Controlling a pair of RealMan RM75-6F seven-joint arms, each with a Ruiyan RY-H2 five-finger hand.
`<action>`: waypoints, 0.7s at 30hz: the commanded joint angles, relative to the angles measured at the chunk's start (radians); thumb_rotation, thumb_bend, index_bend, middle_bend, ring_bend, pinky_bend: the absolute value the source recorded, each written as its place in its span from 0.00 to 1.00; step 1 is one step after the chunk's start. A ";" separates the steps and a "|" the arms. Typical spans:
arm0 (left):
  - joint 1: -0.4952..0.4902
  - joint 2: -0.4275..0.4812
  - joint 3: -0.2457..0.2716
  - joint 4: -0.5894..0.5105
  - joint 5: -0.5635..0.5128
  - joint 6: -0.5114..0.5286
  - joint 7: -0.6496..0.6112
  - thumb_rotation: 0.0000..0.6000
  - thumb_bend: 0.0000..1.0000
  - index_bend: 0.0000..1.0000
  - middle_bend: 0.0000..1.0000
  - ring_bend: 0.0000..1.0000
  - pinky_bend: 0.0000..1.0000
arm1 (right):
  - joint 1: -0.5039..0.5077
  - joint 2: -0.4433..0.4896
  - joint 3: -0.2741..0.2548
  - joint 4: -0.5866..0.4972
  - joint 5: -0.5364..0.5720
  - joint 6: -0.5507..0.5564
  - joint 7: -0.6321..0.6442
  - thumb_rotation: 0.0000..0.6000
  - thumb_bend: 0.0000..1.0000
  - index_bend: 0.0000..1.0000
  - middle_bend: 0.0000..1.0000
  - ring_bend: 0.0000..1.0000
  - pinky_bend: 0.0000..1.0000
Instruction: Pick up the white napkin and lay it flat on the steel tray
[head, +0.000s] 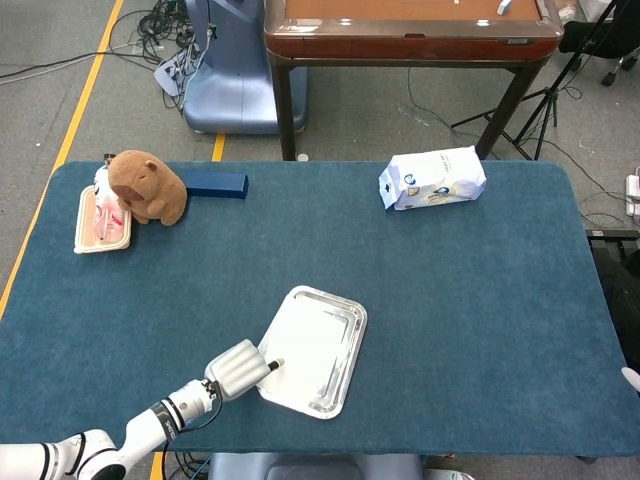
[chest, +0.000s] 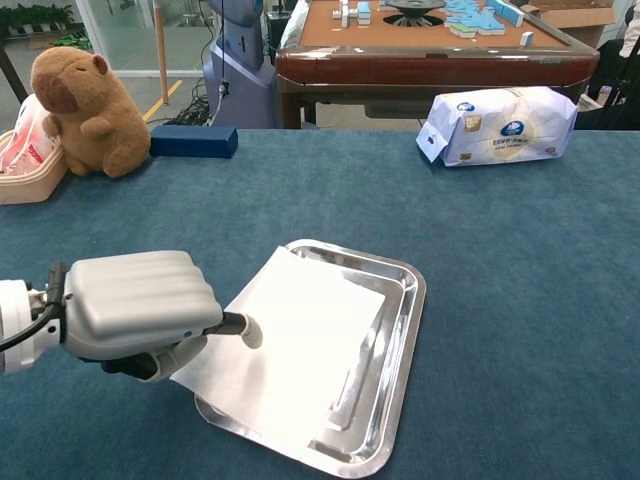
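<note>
Left hand (chest: 140, 310): at the near left edge of the steel tray (chest: 400, 350), back of the hand up, fingers curled under, one fingertip (chest: 248, 333) extended and resting on the white napkin (chest: 290, 345). Whether the curled fingers pinch the sheet's edge, I cannot tell. Right hand: only a pale speck shows at the far right border of the head view; state not readable.

White napkin: spread over most of the tray's left portion, its near-left corner overhanging the rim onto the blue tablecloth (chest: 520, 260).

Step in hand, as judged: taking hold of the sheet's left edge. It would go best by closing thumb and finger on the overhanging edge, without dragging the tray or raising wrinkles.

Containers:
- Steel tray: holds the napkin only; right strip bare.
- Cream basket (chest: 25, 180), far left: holds a pink-and-white packet (chest: 28, 135); a capybara plush (chest: 82, 98) sits just beside it.

Other: dark blue box (chest: 193, 140); tissue pack (chest: 500, 124), far right.
</note>
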 joint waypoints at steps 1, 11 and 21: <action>-0.006 -0.002 0.003 -0.013 -0.031 -0.010 0.027 1.00 0.80 0.26 0.97 0.65 0.71 | 0.000 0.000 0.001 0.001 0.002 -0.001 0.001 1.00 0.00 0.38 0.37 0.23 0.38; -0.022 -0.010 0.018 -0.030 -0.088 -0.017 0.064 1.00 0.80 0.26 0.97 0.65 0.71 | 0.000 -0.001 0.002 0.005 0.006 -0.002 0.008 1.00 0.00 0.38 0.37 0.23 0.38; -0.037 -0.026 0.033 -0.034 -0.124 -0.013 0.091 1.00 0.80 0.26 0.97 0.65 0.71 | -0.001 -0.003 0.004 0.013 0.012 -0.002 0.018 1.00 0.00 0.38 0.37 0.23 0.38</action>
